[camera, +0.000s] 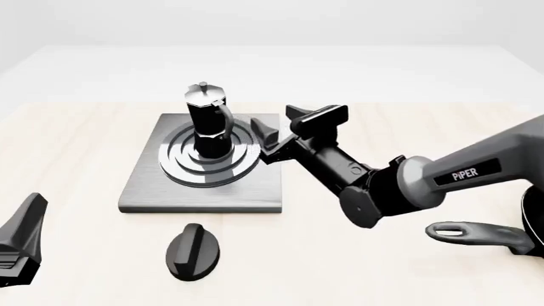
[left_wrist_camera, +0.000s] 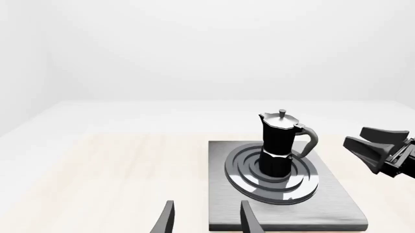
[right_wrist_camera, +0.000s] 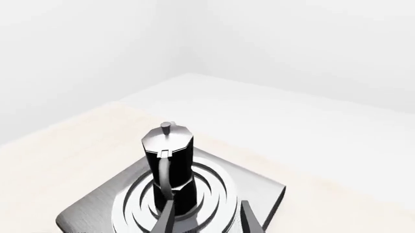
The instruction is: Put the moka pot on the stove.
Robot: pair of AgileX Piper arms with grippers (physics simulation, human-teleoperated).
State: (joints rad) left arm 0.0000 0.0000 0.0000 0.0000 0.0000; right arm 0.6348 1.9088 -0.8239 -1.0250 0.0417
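Now, starting at the far left of the front view, the left gripper sits low near the table's near edge, only partly in frame; its own wrist view shows two dark fingertips spread apart with nothing between them. Just to its right a black oval knob lies on the pale wood, in front of the stove and apart from it. The stove is a flat grey plate with a shiny ring burner, and the moka pot stands upright on the rings, silver lid on top, curved handle turned toward the right arm. Whether the pot holds anything cannot be told, as its lid is down. Right of the pot, the right gripper hangs over the stove's right edge with its jaws parted and empty, close to the pot's handle but not touching it; its wrist view shows the pot just beyond the fingertips. Farthest right, a black long-handled pan rests at the frame's edge, its inside out of sight.
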